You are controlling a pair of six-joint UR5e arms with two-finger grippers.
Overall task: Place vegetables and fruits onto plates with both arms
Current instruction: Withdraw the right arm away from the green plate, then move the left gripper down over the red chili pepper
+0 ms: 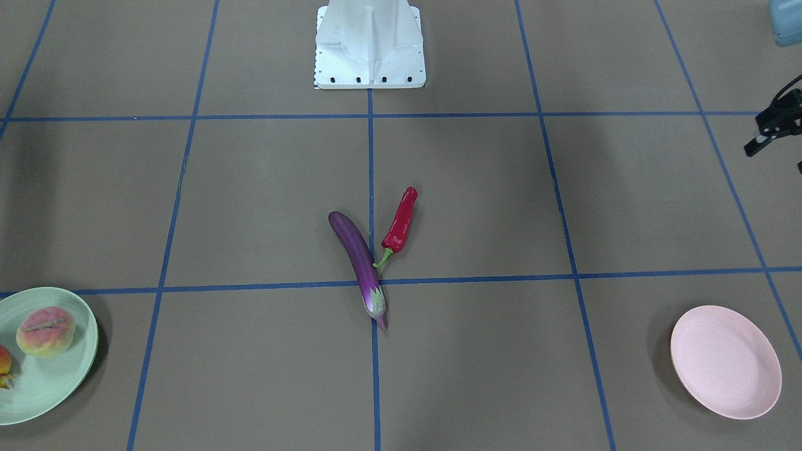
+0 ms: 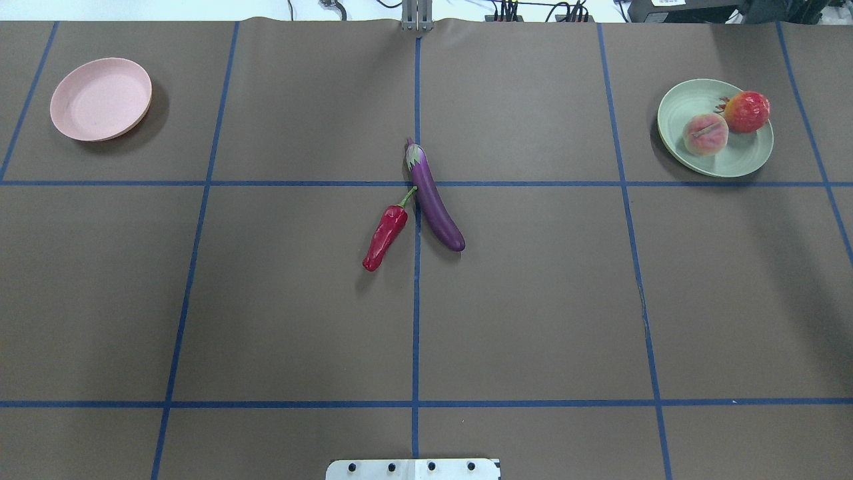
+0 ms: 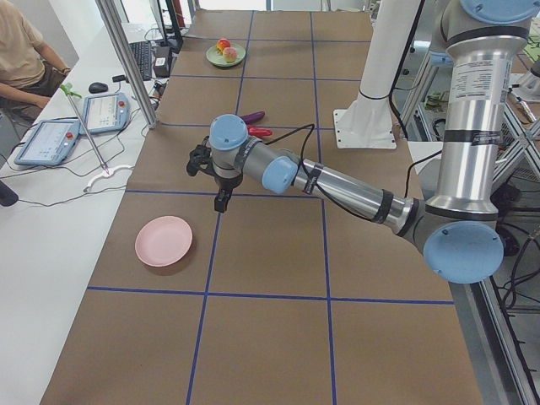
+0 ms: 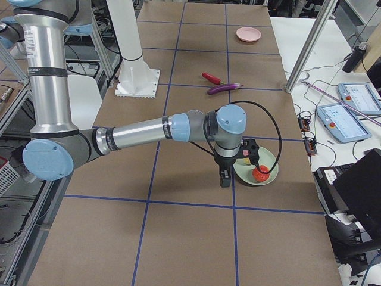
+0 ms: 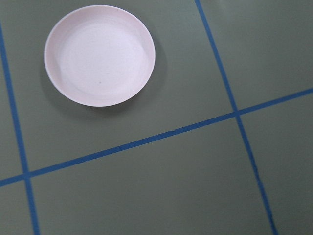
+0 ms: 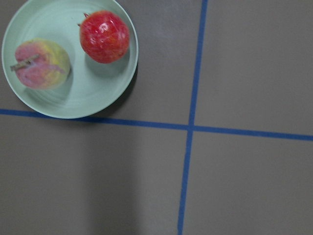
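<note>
Eggplant (image 2: 433,200) and chili (image 2: 385,230) lie mid-counter (image 2: 533,300), the chili's stem touching the eggplant, well apart from both plates. Peach (image 2: 705,133) and pomegranate (image 2: 746,111) sit on the mint plate (image 2: 740,163) near the far right edge; the pink plate (image 2: 100,99) lies far left. Left tool (image 3: 221,181) and right tool (image 4: 225,173) hover near these plates; both are spread wide.

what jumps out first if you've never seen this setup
The purple eggplant and red chili lie close together mid-scene, away from both plates. In the overhead view, the peach and pomegranate sit on the green plate at far right. The pink plate at far left holds nothing.
</note>
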